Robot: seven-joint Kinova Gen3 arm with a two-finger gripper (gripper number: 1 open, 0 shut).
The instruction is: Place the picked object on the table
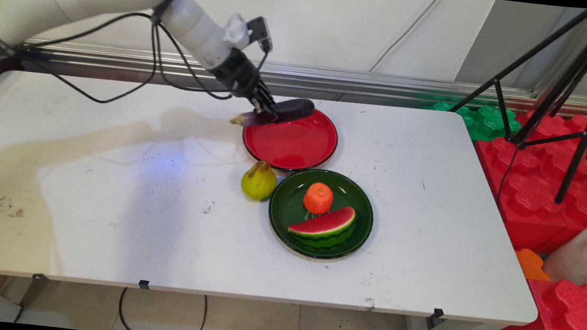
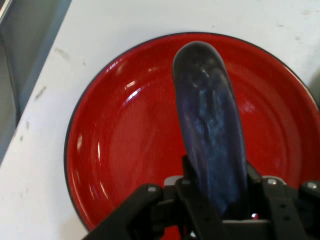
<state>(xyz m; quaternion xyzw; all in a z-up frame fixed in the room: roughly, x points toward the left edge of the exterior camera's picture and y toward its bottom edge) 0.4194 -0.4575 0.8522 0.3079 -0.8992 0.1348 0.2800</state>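
Nearest the camera, a green plate (image 1: 280, 222) sits on the tabletop (image 1: 108, 212), carrying a watermelon slice (image 1: 322, 226) with an orange (image 1: 318, 197) just behind it; the rim keeps both from rolling. A pear (image 1: 258, 181) stands on the bare surface, just beside the green plate's left edge and near the red plate.

Behind them lies a red plate (image 1: 295, 146), with nothing lying in its dish. The claw (image 1: 267, 114) is closed around an eggplant (image 1: 290, 110) near its stem end and holds it lengthwise — the body reaches out over the plate's far rim, the pale stem pokes out to the left past the edge. In the hand view the eggplant (image 2: 212, 135) runs straight out from between the fingers (image 2: 192, 200) above the middle of the red plate (image 2: 125, 150); whether it touches the rim I cannot tell.

The tabletop is white and scuffed, with faint marks and stains. Beyond it stands a pale panelled wall with a metal rail along its foot — to the right, a black tripod (image 1: 571, 88) stands among red and green foam blocks (image 1: 537, 170).
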